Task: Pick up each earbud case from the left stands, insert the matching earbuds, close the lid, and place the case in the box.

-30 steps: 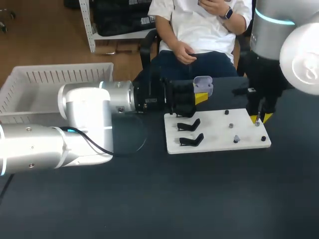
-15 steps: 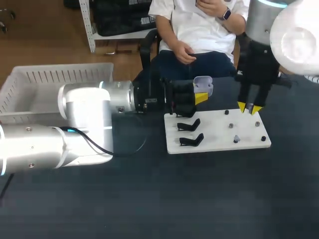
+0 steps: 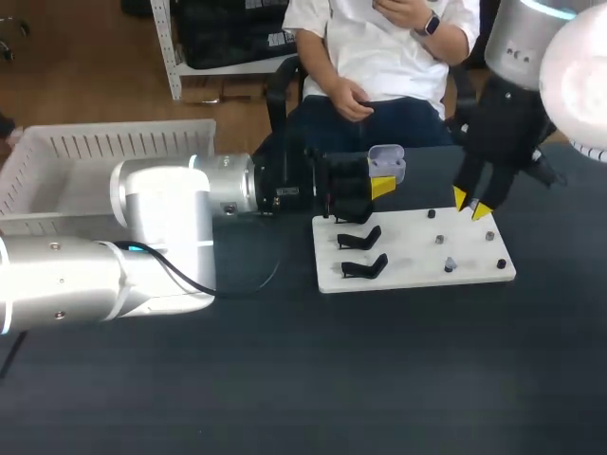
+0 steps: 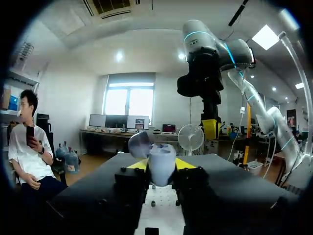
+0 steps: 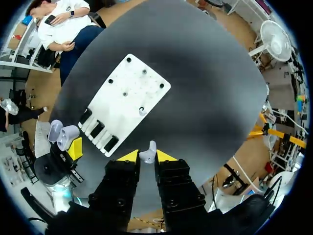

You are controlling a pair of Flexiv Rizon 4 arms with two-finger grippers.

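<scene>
Lavender earbud case (image 3: pixel 386 162) upright with lid open; pale earbud (image 5: pixel 148 152) held aloft.

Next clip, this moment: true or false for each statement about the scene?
1. The left end effector grips a lavender plastic earbud case, lid open. True.
2. The right end effector is empty. False: it pinches a small pale earbud.
3. The case lies in the white slatted plastic basket. False: it is held in the air beside the flat white board.
4. A second pale earbud stands on that board. True.
</scene>
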